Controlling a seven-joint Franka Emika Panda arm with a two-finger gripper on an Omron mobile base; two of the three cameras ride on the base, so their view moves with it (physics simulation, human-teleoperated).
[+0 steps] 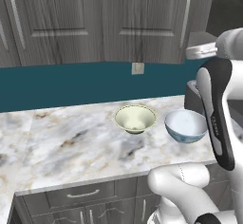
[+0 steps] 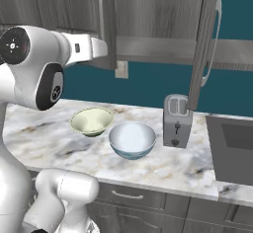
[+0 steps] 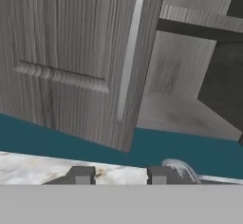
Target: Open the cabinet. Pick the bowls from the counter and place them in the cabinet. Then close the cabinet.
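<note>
The cabinet [image 2: 163,24] is hanging above the counter [image 1: 71,142] with one door swung partly open, showing its bare shelf. The cream bowl [image 1: 135,118] and the blue bowl [image 1: 186,126] are sitting side by side on the counter, near a toaster [image 2: 177,121]. The gripper [image 3: 121,175] is hovering before the left door's handle [image 3: 129,57], fingers parted, holding nothing.

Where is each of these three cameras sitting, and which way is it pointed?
Left base view: behind the arm to its left, looking down over the counter; the white arm rises at lower right.
Right base view: behind to its right, facing the same two bowls; the arm rises at lower left.
Hand view: on the claw, facing the cabinet, one door open.
Shared: cream bowl and blue-patterned bowl.
</note>
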